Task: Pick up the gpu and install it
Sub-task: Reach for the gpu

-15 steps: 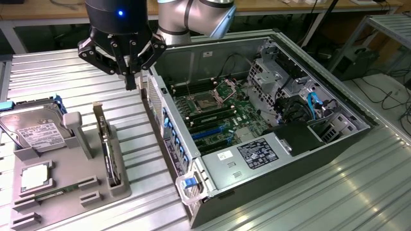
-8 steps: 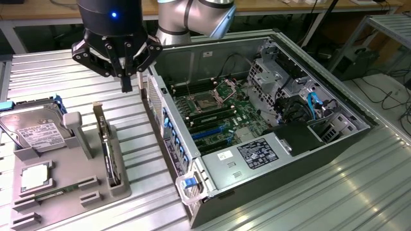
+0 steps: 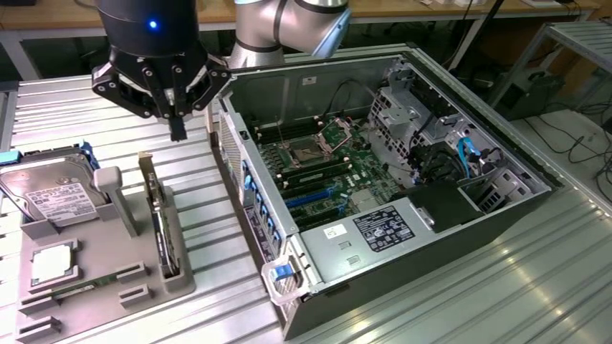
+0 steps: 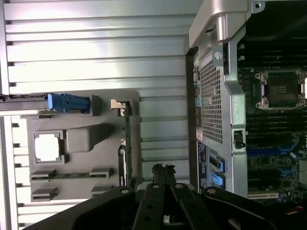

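On the exterior view's left I see the silver, white-labelled hard drive lying in a grey moulded holder on the ribbed metal tabletop. At the holder's right edge, the gpu, a thin dark card with a pale metal bracket at its far end, stands on edge in a slot. My black hand hovers beyond that bracket end, above the tabletop and apart from the card, its fingers pressed together on nothing. Further right, the open dark-grey computer case lies on its side, its green motherboard exposed.
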### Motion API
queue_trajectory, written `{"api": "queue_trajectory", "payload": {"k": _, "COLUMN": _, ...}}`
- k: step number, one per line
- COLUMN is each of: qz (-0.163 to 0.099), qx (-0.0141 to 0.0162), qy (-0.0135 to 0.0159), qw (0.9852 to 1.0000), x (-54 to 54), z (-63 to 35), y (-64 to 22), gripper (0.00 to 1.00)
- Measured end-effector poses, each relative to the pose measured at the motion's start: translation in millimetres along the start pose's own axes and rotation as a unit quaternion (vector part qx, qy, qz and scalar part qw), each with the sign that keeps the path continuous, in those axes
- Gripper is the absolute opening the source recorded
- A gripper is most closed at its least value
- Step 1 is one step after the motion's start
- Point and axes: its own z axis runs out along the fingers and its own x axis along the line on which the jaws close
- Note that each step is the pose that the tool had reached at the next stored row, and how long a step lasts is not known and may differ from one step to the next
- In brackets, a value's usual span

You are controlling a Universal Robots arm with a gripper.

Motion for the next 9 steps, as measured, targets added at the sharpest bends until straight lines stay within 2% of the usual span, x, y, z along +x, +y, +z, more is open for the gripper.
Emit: {"api": "queue_trajectory", "payload": {"k": 9, "qz": -0.001, "qx": 0.0000, "qy": 0.0000, "qw": 1.0000, "x": 11.0, "z": -0.3, "y": -2.1, "gripper": 0.11}}
